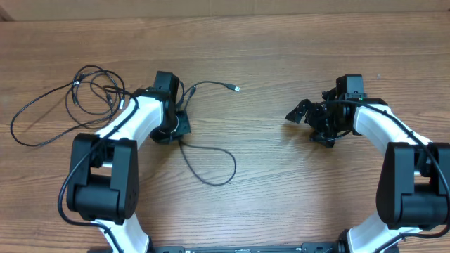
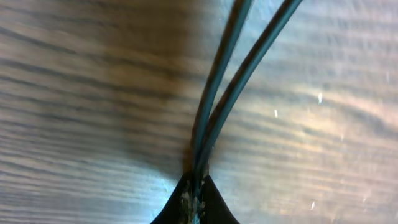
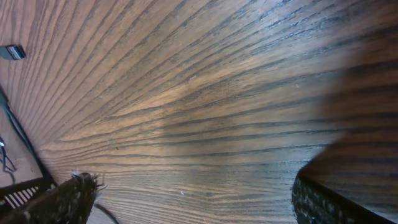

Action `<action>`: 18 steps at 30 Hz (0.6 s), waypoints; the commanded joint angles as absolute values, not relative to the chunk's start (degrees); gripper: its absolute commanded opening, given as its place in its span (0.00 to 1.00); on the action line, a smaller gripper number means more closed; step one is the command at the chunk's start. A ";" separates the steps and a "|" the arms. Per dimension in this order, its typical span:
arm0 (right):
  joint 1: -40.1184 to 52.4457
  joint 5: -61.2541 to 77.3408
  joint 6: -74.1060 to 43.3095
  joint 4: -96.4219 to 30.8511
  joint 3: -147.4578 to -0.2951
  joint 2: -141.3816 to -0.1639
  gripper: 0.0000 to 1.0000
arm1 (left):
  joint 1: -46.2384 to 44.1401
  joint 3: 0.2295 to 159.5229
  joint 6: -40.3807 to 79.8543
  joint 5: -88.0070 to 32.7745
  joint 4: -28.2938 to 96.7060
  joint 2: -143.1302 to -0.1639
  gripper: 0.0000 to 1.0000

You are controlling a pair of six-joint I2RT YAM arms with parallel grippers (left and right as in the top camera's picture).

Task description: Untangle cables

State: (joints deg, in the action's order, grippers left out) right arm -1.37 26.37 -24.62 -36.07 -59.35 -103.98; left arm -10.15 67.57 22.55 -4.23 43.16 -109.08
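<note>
Overhead: the cables [image 1: 77, 91] lie on the wood table [image 1: 281, 42], 1 tangle of thin black loops at about 10 o'clock of the table centre, just beside the left arm's forearm. From there 1 strand runs out toward 3 o'clock and ends in a silver-tipped plug [image 1: 237, 88]. Another strand sags into an open loop [image 1: 211, 169] at 7 o'clock of centre. The left gripper [image 1: 177, 130] sits low on the table between that strand and that loop. Left wrist view: left gripper [image 2: 194, 202] has its jaws together, clamped on the cables [image 2: 217, 93]; 2 strands leave the pinch toward 12 and 1 o'clock, close above the wood. The right gripper [image 1: 309, 126] is at 3 o'clock of centre, well apart from every cable. Right wrist view: right gripper [image 3: 193, 199] has its fingers [image 3: 68, 196] spread wide with only bare table [image 3: 217, 93] between them; the plug [image 3: 12, 52] shows at 10 o'clock of the frame.
</note>
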 commanded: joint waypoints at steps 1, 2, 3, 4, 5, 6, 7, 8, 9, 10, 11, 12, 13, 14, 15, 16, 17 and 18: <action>-1.67 20.38 -23.92 -36.03 -57.82 -106.30 1.00 | -10.37 66.98 14.50 -5.85 41.85 -103.63 0.04; -1.67 20.38 -23.92 -36.03 -57.82 -106.30 1.00 | -10.39 67.20 11.44 -5.82 40.97 -101.82 0.04; -1.67 20.38 -23.92 -36.03 -57.82 -106.30 1.00 | -10.39 67.35 9.52 -5.85 40.42 -100.90 0.04; -1.67 20.38 -23.92 -36.03 -57.82 -106.30 1.00 | -10.39 67.46 7.46 -5.82 39.75 -99.96 0.04; -1.67 20.38 -23.92 -36.03 -57.82 -106.30 1.00 | -10.39 67.51 5.87 -5.82 39.09 -99.29 0.04; -1.67 20.38 -23.92 -36.03 -57.82 -106.30 1.00 | -10.39 67.53 4.19 -5.82 38.28 -98.65 0.04; -1.67 20.38 -23.92 -36.03 -57.82 -106.30 1.00 | -10.44 67.53 2.85 -5.82 37.45 -98.26 0.04; -1.67 20.38 -23.92 -36.03 -57.82 -106.30 1.00 | -10.48 67.53 1.52 -5.82 36.27 -97.91 0.04; -1.67 20.38 -23.92 -36.03 -57.82 -106.30 1.00 | -10.55 67.53 0.89 -5.82 35.35 -97.89 0.04; -1.67 20.38 -23.92 -36.03 -57.82 -106.30 1.00 | -10.55 67.51 0.27 -5.82 34.37 -97.93 0.04; -1.67 20.38 -23.92 -36.03 -57.82 -106.30 1.00 | -10.55 67.51 -0.16 -5.82 33.76 -98.15 0.04; -1.67 20.38 -23.92 -36.03 -57.82 -106.30 1.00 | -10.55 67.51 -0.27 -5.85 33.30 -98.15 0.04; -1.67 20.38 -23.92 -36.03 -57.82 -106.30 1.00 | -10.55 67.51 -0.32 -5.82 33.04 -98.15 0.04; -1.67 20.38 -23.92 -36.03 -57.82 -106.30 1.00 | -10.55 67.51 -0.95 -5.85 32.86 -98.15 0.04; -1.67 20.38 -23.92 -36.03 -57.82 -106.30 1.00 | -10.55 67.51 -1.93 -5.82 32.73 -98.15 0.04; -1.67 20.38 -23.92 -36.03 -57.82 -106.30 1.00 | -10.55 67.51 -2.76 -5.80 32.60 -98.15 0.04; -1.67 20.38 -23.92 -36.03 -57.82 -106.30 1.00 | -10.55 67.51 -3.09 -5.78 32.47 -98.15 0.04; -1.67 20.38 -23.92 -36.03 -57.82 -106.30 1.00 | -10.55 67.51 -3.07 -5.78 32.27 -98.15 0.04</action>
